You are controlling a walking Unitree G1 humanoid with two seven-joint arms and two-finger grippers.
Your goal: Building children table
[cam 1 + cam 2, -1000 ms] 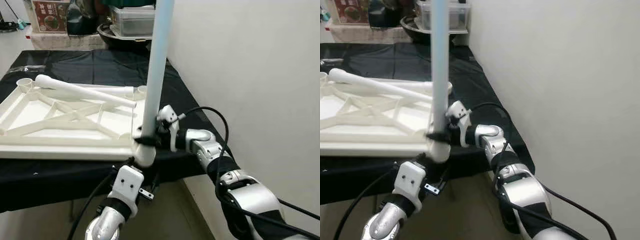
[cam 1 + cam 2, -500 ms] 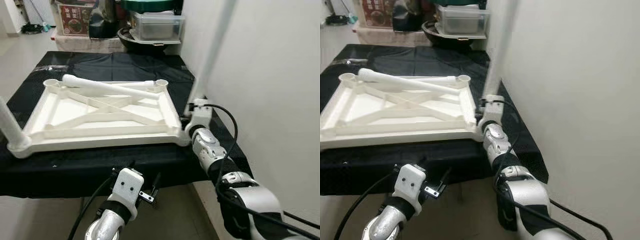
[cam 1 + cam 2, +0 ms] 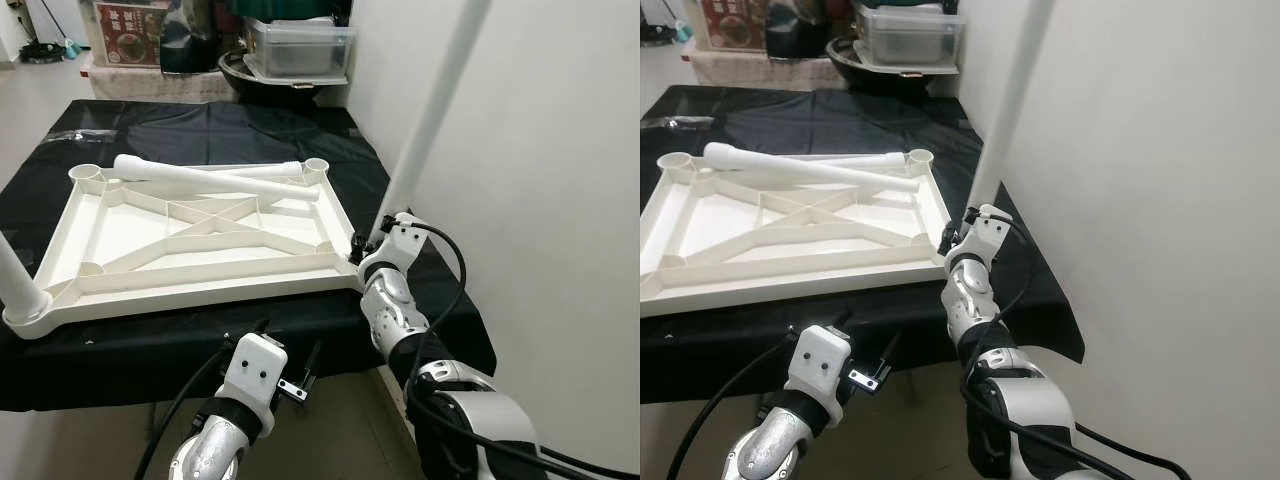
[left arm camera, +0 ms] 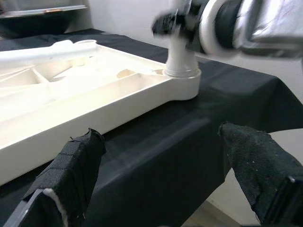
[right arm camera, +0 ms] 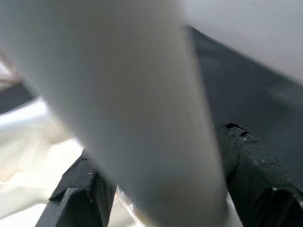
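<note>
**A:** Left eye view first: where is the table top, and why does it lie that way?

**B:** The white tabletop [image 3: 190, 235] rests upside down on the black-draped surface [image 3: 200, 130], ribs and corner sockets facing up, so the legs can be pushed in from above. It sits toward the near side of the cloth, its near right corner close to the edge by the wall [image 3: 560, 200].

**A:** And the leg being handled?

**B:** A pale leg [image 3: 425, 125] stands in that near right corner socket, leaning a little toward the wall. The right gripper [image 3: 362, 246] holds it low, just above the socket; the right wrist view shows its black fingers [image 5: 251, 175] clamped on either side of the shaft. I judge the low grip is for steering the leg's foot squarely into the socket, and it may need straightening before it seats fully.

**A:** Other legs?

**B:** One leg [image 3: 18, 290] already stands in the near left corner. A spare leg [image 3: 215, 179] lies loose across the far part of the frame, within reach for later.

**A:** The left arm?

**B:** The left gripper [image 4: 165, 175] hangs just in front of the surface, fingers [image 4: 75, 165] spread apart and holding nothing, pointed at the worked corner. It seems placed to steady the tabletop if needed.
</note>
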